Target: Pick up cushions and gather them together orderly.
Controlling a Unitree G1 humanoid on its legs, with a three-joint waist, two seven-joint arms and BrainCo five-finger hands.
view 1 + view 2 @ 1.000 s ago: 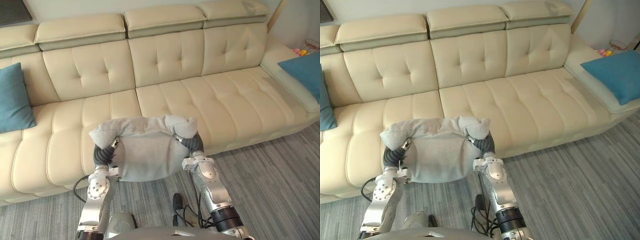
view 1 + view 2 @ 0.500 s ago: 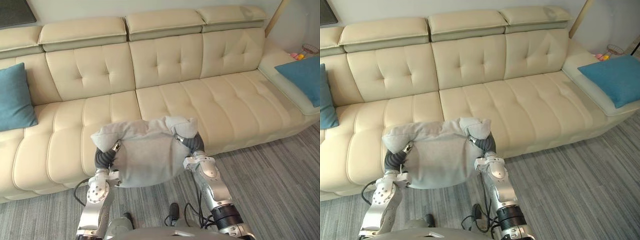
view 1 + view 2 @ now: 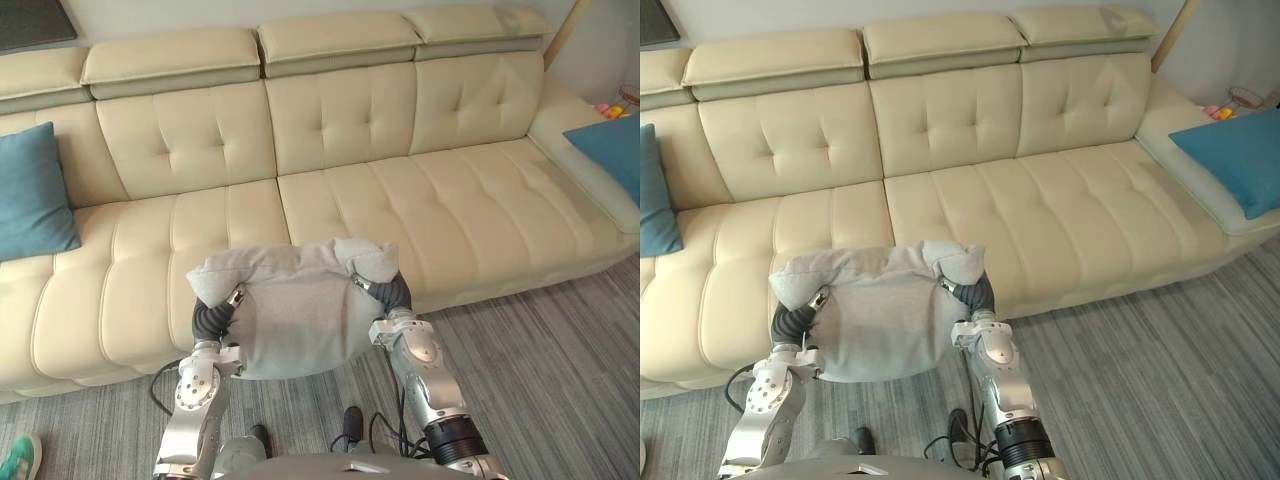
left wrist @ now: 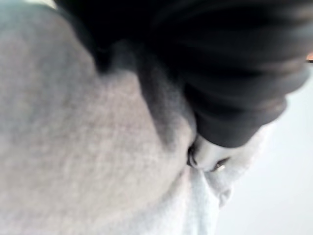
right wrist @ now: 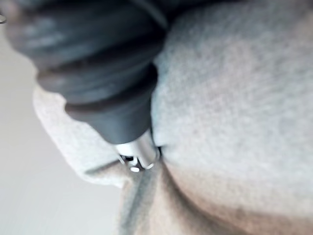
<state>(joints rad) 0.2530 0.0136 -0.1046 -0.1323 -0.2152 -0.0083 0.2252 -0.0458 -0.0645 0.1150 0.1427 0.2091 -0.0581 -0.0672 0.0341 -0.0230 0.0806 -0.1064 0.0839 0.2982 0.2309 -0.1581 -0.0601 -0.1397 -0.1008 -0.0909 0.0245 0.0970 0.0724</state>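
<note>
- The left hand point(image 3: 208, 320) is dug into the near left upper corner of the grey cushion point(image 3: 295, 320). Its dark ribbed cover shows in the left wrist view, sunk in the cloth, and I cannot tell whether it clasps or only presses.
- The right hand point(image 3: 392, 293) sits the same way at the opposite upper corner, buried in the fabric in its own wrist view. Its grip cannot be told either.
- The grey cushion hangs between the two hands, clear of the seat and over the sofa's front edge, with its top bunched up above the wrists.
- Against a second ago, the cushion sits the same way between the hands, with no sag or slip.
- What has shifted is the whole picture. The cream sofa point(image 3: 450, 200) and the teal cushion point(image 3: 30, 195) at its left end have slid a little rightward, and the other teal cushion point(image 3: 1230, 150) on the right end is nearer the edge. That points to the head turning, not to any of these things moving.
- A person's green shoe point(image 3: 15, 462) has come in on the grey carpet point(image 3: 560, 380) at the lower left.
- My judgement is that this is the carry. The grey cushion is picked up but not yet set beside either teal one, and the turn suggests the left one is the target.
</note>
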